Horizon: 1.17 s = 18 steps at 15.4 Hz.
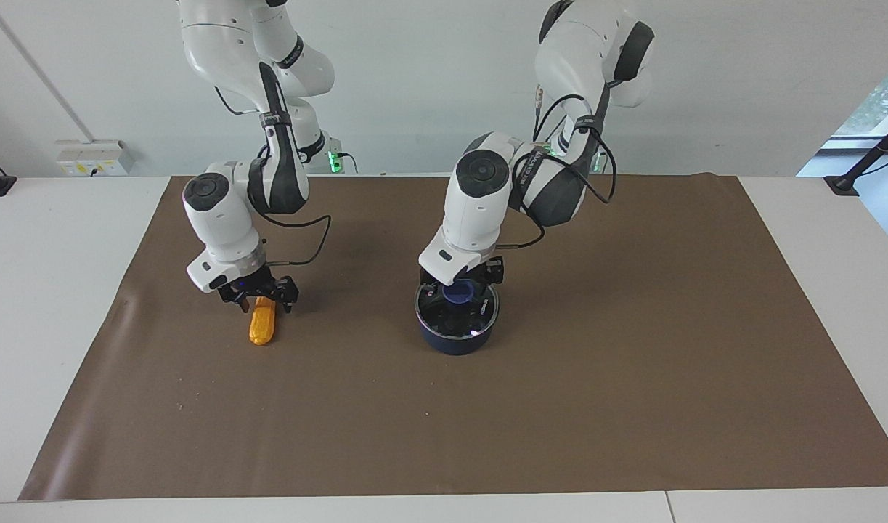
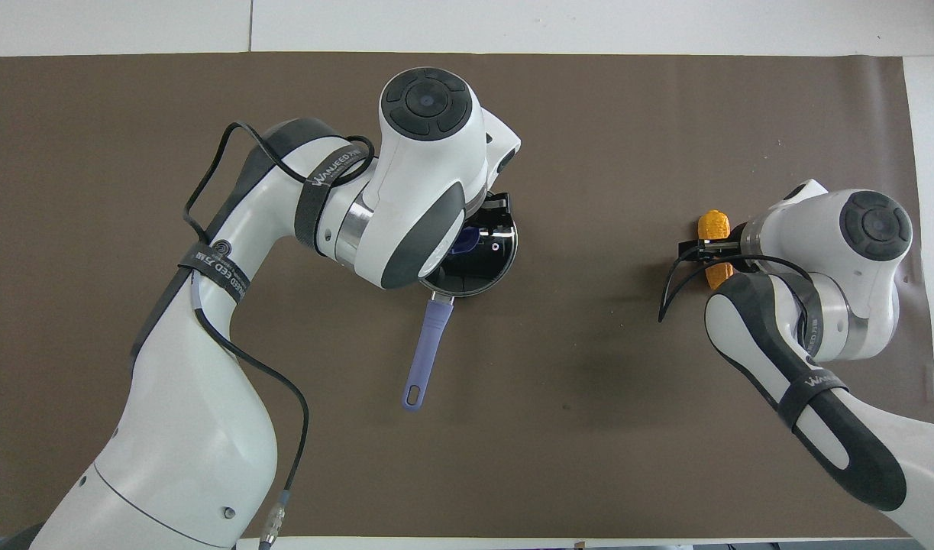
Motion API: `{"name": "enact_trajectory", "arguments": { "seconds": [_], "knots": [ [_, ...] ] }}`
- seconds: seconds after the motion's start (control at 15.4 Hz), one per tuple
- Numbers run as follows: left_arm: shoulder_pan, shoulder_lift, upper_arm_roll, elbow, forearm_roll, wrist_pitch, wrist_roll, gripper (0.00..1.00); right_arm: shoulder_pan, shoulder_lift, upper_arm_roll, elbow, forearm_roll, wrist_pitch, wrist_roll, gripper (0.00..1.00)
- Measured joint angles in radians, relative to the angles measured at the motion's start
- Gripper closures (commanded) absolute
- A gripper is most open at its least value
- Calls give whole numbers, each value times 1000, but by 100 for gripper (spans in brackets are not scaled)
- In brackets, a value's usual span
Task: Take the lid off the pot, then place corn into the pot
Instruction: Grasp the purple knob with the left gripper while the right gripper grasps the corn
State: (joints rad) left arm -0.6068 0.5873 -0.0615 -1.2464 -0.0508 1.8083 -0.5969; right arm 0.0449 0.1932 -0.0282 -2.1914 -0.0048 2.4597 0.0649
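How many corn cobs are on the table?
1. The corn lies on the brown mat toward the right arm's end of the table, with the right gripper down around its middle. None shows through the glass lid of the pot.

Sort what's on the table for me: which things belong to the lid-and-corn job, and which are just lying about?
Job:
- lid, on the pot
- pot
- corn, toward the right arm's end
- left gripper, over the lid's knob
- right gripper, down around the corn

Lying about:
- brown mat, under everything
- wall socket box, off the mat
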Motion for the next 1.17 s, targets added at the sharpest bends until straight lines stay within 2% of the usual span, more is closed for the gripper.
{"name": "enact_trajectory", "arguments": {
  "seconds": [0.06,0.19,0.26,0.32,0.45,0.52,0.84,0.97,1.17],
  "knots": [
    [0,0,0,-7,2,12,-10,0,0,2,0,0,0,0,0,29],
    [-1,0,0,-28,9,41,-34,0,0,4,0,0,0,0,0,32],
    [-3,0,0,-40,11,55,-41,0,0,5,0,0,0,0,0,38],
    [-4,0,0,-49,12,63,-45,0,0,6,0,0,0,0,0,50],
    [-4,-1,0,-55,14,63,-48,0,0,8,0,0,0,0,0,86],
    [-5,-3,0,-55,14,59,-48,0,0,9,0,0,0,0,0,100],
    [-5,-8,0,-55,14,54,-49,0,4,9,2,21,0,-37,-1,100],
    [-5,-8,0,-55,14,54,-49,1,22,9,4,70,0,-113,-1,100],
    [-5,-8,0,-55,14,54,-50,7,72,7,5,162,0,-244,-1,100]
  ]
}}
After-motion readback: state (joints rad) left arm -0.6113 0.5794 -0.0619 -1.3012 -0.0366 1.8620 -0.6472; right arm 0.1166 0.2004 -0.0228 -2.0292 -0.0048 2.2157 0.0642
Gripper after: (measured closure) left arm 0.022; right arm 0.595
